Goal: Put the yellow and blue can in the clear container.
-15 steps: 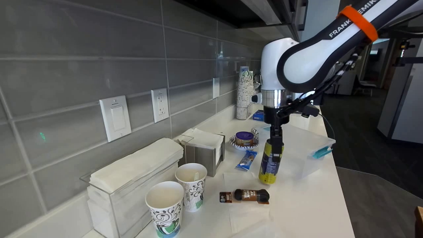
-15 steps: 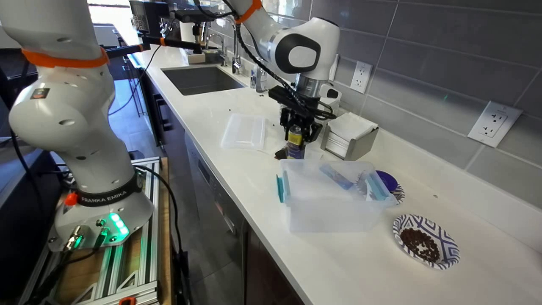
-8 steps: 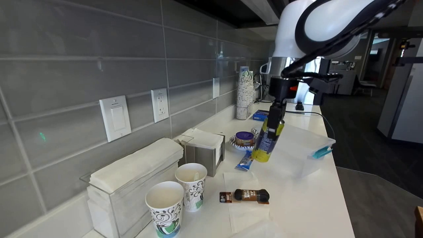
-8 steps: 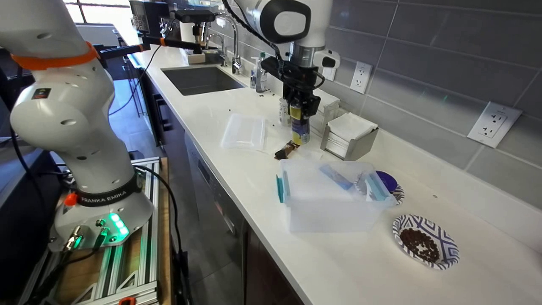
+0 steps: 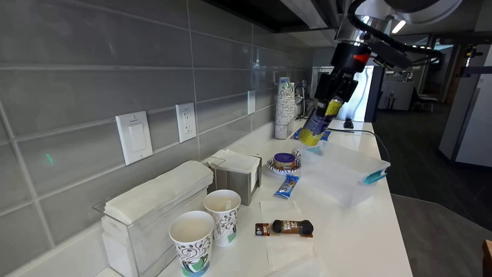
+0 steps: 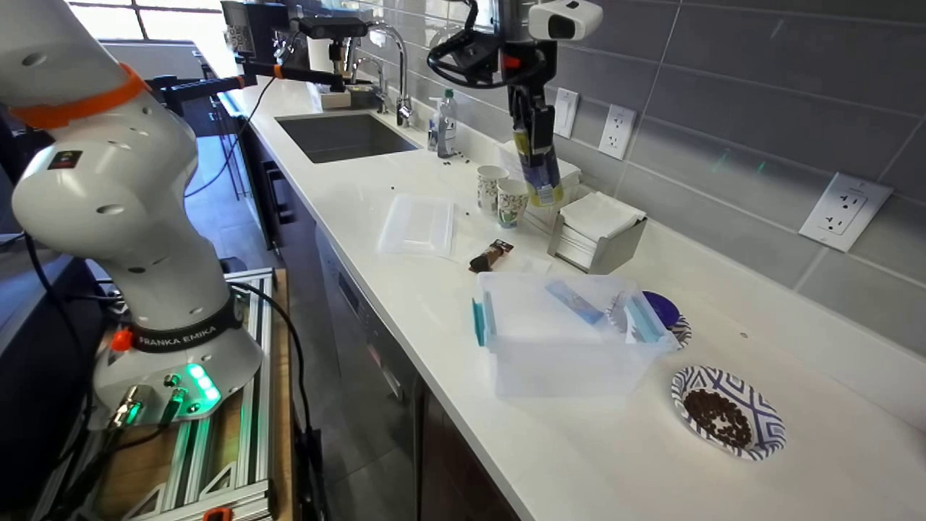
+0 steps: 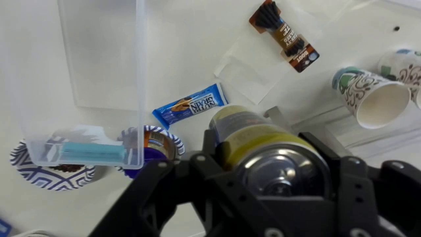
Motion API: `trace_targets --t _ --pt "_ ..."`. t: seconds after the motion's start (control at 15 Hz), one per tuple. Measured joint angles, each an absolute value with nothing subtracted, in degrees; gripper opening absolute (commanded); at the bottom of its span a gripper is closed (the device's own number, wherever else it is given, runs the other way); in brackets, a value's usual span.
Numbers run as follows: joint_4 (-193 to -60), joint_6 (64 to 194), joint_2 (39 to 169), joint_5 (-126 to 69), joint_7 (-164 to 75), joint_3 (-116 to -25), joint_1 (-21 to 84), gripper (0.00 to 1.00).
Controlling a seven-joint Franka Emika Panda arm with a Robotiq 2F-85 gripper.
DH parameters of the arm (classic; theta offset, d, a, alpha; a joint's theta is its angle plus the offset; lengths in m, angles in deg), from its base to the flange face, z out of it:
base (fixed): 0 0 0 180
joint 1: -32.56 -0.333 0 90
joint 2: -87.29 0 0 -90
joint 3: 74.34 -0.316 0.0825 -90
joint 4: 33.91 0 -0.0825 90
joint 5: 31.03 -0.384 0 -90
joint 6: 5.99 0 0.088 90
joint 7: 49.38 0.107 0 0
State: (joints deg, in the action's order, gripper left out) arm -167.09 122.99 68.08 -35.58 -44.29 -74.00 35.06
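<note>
The yellow and blue can is in the air, tilted, in both exterior views [image 5: 316, 125] [image 6: 541, 177]. My gripper [image 5: 329, 103] is shut on its upper part, with a finger on either side. In the wrist view the can [image 7: 253, 126] sits between the fingers [image 7: 260, 140], its silvery top towards the camera. The clear container [image 6: 571, 369] stands open on the counter, with teal clips at its ends. It also shows in an exterior view [image 5: 338, 177] and at the left of the wrist view [image 7: 140, 82]. The can is higher than the container and not over it in the wrist view.
A blue snack bar [image 7: 190, 104], a brown lace packet [image 7: 284, 36] and a patterned bowl with a purple-lidded tub [image 5: 284, 161] lie near the container. Paper cups [image 5: 192, 240], a napkin holder [image 6: 600, 235], a clear lid [image 6: 417, 224] and a bowl of beans [image 6: 727, 412] are also on the counter.
My gripper has lifted the can off the counter and up towards the wall side. The can has gone from nearly upright to clearly tilted. The container has not moved.
</note>
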Motion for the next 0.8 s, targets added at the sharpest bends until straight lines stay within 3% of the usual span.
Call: trace_targets --t 0.07,0.13,0.4,0.47,0.8 --pt "-167.02 122.74 67.0 -35.58 -42.68 -73.5 35.79 0.39" --pt "-166.87 122.52 66.07 -35.59 -41.21 -72.9 36.58 0.64" --pt "-166.21 121.7 64.77 -35.64 -38.43 -71.01 38.68 0.64" --pt "-166.21 121.7 64.81 -35.65 -38.17 -71.04 38.68 0.39" --pt "-166.06 121.7 65.78 -34.84 -35.42 -71.32 39.24 0.39"
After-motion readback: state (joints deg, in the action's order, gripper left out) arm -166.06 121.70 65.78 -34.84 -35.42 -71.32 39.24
